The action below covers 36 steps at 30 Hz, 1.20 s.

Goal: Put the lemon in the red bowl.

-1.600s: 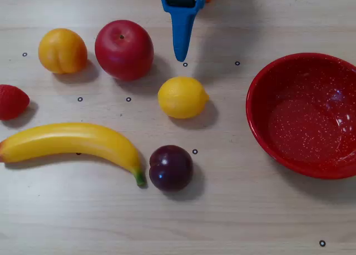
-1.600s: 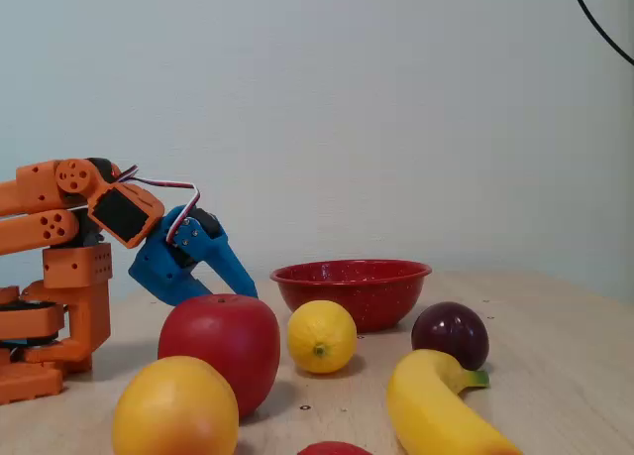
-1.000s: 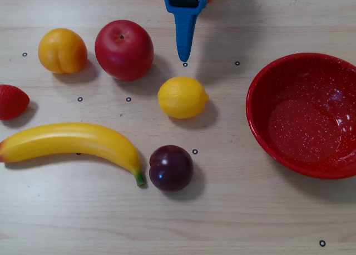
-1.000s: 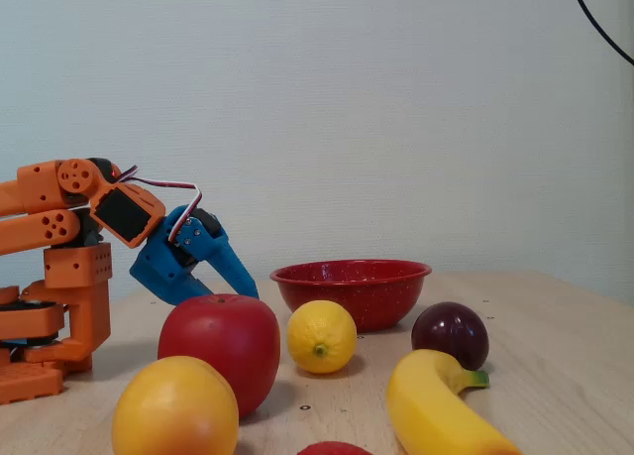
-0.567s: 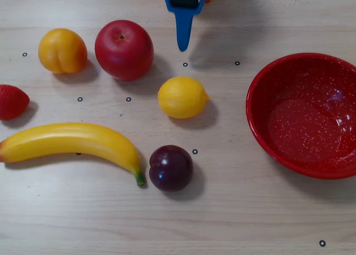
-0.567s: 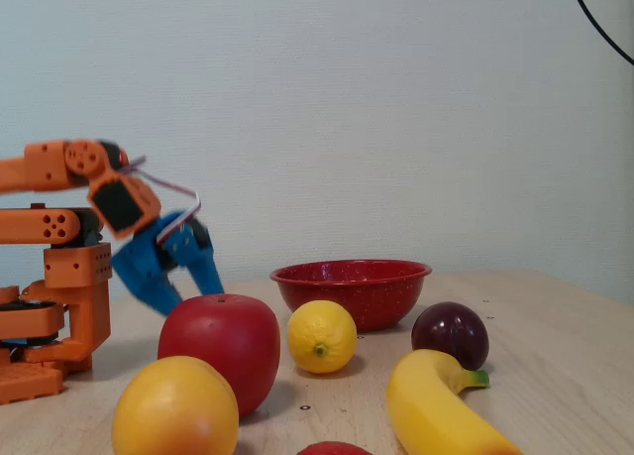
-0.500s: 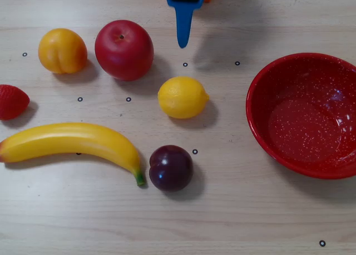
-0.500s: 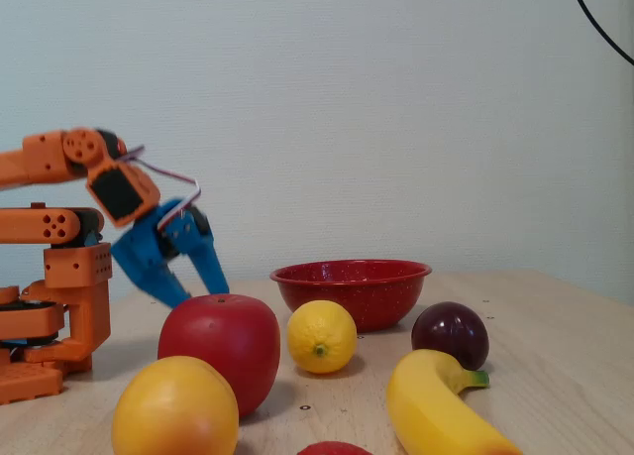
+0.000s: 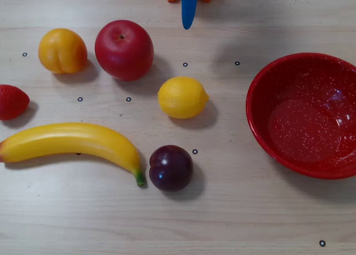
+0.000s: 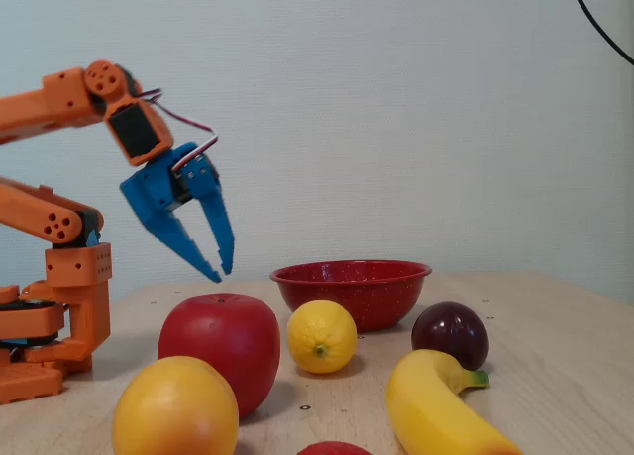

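While the gripper (image 10: 220,271) hangs raised above the table (image 9: 233,221), its two blue fingers stand narrowly parted at the tips and hold nothing; in the overhead view only one blue finger (image 9: 189,10) shows at the top edge.

Items on the table, overhead view:
- Lemon (image 9: 182,97): centre, lying free, nub toward the right, well below the blue finger and clear of it.
- Bowl (image 9: 261,133): red with white speckles, at the right edge, partly cut off by the frame, nothing inside; well apart from the lemon.
- Apple (image 9: 123,49): red, upper left of the lemon, near but not touching it.
- Peach (image 9: 62,50): orange-yellow, just left of the apple.
- Strawberry (image 9: 11,101): at the left edge, partly cropped.
- Banana (image 9: 72,143): lying across the lower left, its green tip just beside the plum.
- Plum (image 9: 171,167): dark purple, below the lemon.

Fixed view, from table level:
- Arm (image 10: 59,103): orange, at the left, base on the table, gripper angled downward above and behind the apple (image 10: 219,347).
- Lemon (image 10: 321,336): in front of the bowl (image 10: 352,282), between apple and plum (image 10: 450,334).
- Strawberry (image 10: 174,407) and banana (image 10: 431,405): nearest the camera.
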Each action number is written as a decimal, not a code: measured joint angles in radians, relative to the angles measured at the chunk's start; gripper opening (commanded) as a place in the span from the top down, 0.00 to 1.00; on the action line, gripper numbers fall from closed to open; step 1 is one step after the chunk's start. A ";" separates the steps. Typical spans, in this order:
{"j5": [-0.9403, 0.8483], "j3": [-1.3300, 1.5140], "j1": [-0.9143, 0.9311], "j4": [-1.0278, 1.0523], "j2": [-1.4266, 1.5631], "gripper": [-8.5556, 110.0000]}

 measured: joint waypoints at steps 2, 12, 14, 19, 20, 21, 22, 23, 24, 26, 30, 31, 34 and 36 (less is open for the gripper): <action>0.003 -0.057 0.002 0.011 -0.069 0.93; 0.046 -0.322 0.005 0.087 -0.377 0.93; 0.046 -0.370 0.005 0.112 -0.437 0.93; 0.046 -0.503 0.003 0.173 -0.581 0.91; 0.048 -0.520 0.005 0.178 -0.595 0.90; 0.048 -0.528 0.005 0.178 -0.606 0.89; 0.048 -0.541 0.003 0.189 -0.617 0.88; 0.049 -0.560 0.003 0.212 -0.634 0.88; 0.049 -0.586 0.003 0.230 -0.653 0.86; 0.049 -0.629 0.003 0.252 -0.690 0.85; 0.049 -0.657 -0.048 0.265 -0.727 0.78; 0.049 -0.657 -0.063 0.265 -0.739 0.77; 0.041 -0.657 -0.069 0.264 -0.779 0.70; 0.049 -0.657 -0.064 0.262 -0.785 0.67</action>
